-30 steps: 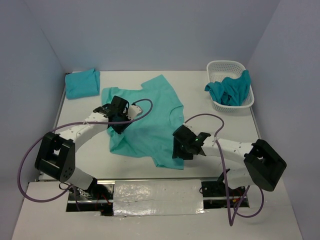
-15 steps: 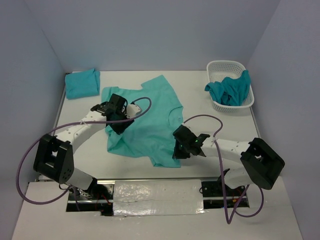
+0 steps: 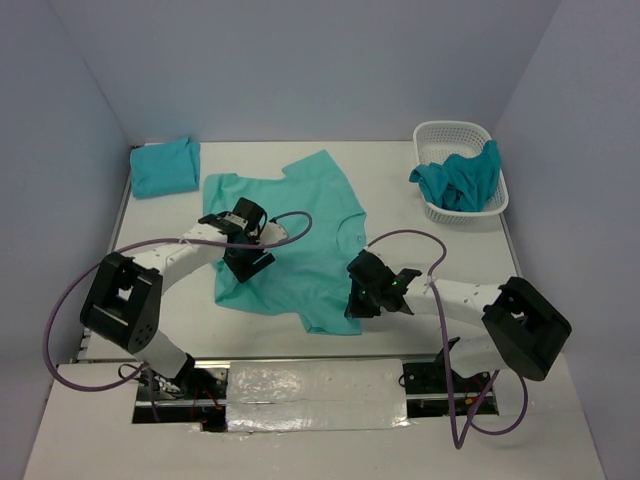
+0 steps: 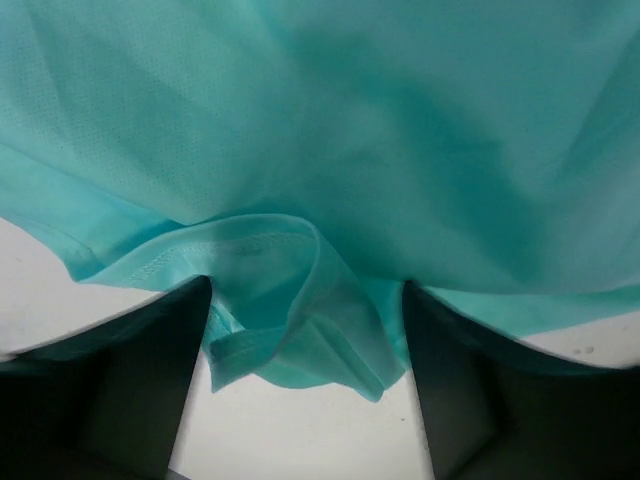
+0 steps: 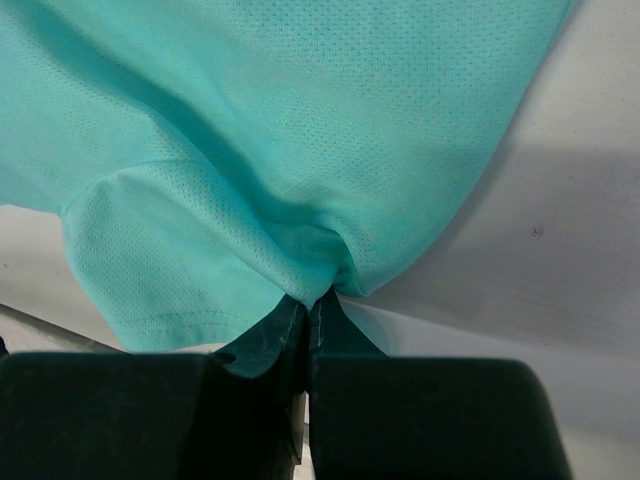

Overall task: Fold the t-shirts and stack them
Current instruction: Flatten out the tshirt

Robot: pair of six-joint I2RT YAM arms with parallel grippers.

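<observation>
White basket [image 3: 466, 214] of dark teal shirts [image 3: 460, 180] far right, folded shirt [image 3: 165, 166] far left, light teal t-shirt [image 3: 300, 235] spread on the desk [image 3: 440, 250], left tool [image 4: 305, 300] spread around its bunched left hem, right tool [image 5: 308, 305] pinching its near edge, both arms low, reaching inward

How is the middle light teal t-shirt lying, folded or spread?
Spread, not yet folded: the t-shirt lies opened out flat; only its near hem is bunched.

You could not see either set of fingertips from overhead: the left gripper [image 3: 250, 262] and right gripper [image 3: 357, 303] hid theirs beneath their own bodies. The t-shirt [image 4: 400, 130] ran off both wrist frames. Number of shirts [image 3: 458, 180] in the basket [image 3: 452, 125]: untellable.
</observation>
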